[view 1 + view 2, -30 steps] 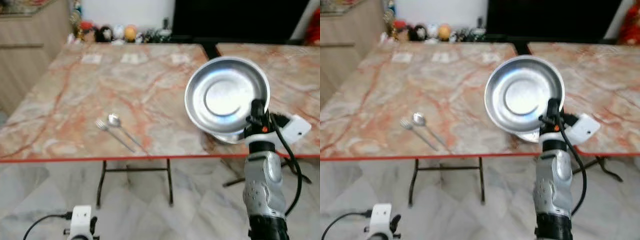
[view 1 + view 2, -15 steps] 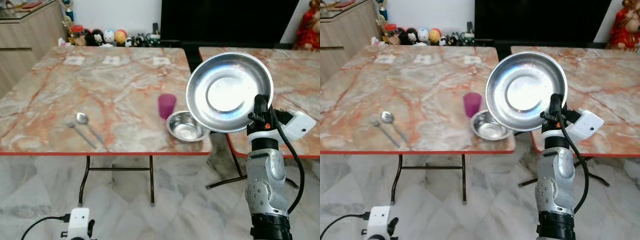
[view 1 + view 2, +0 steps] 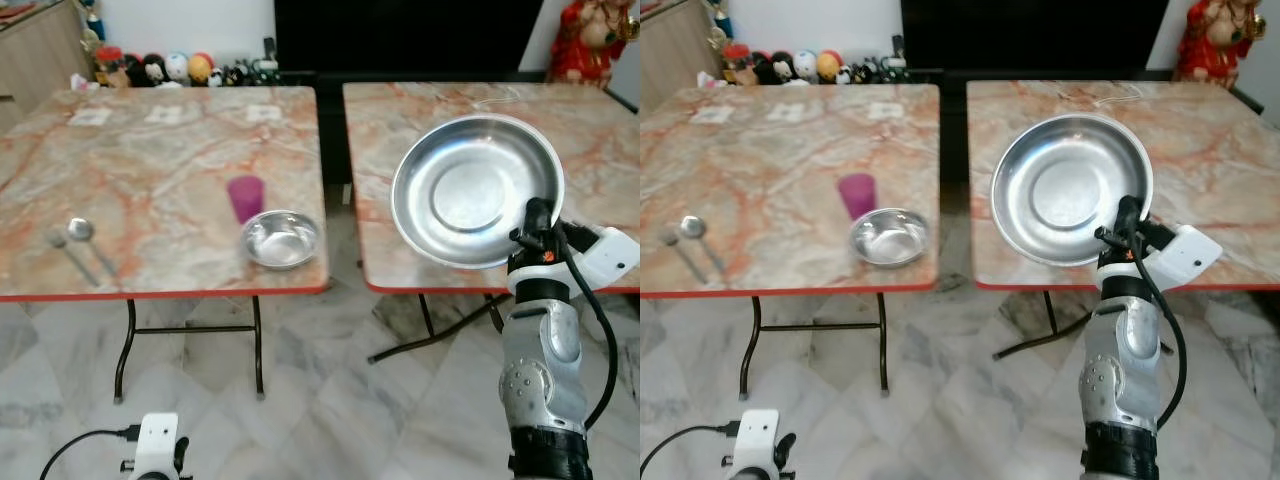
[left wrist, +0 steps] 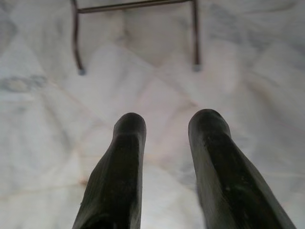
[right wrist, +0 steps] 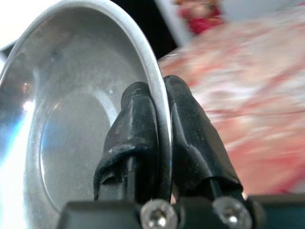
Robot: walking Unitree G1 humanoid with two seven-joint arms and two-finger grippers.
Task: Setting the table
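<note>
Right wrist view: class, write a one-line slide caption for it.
Right tool shut on the rim of a steel plate, marble table behind.

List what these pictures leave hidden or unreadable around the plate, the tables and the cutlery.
- Right table: the part behind the tilted steel plate held by the right gripper is hidden in both eye views.
- Papers on the left table: too small to read.
- Fork beside the spoon: too small to make out its tines.
- Red figure: cut by the top edge.
- Left gripper: hangs over bare floor.
</note>
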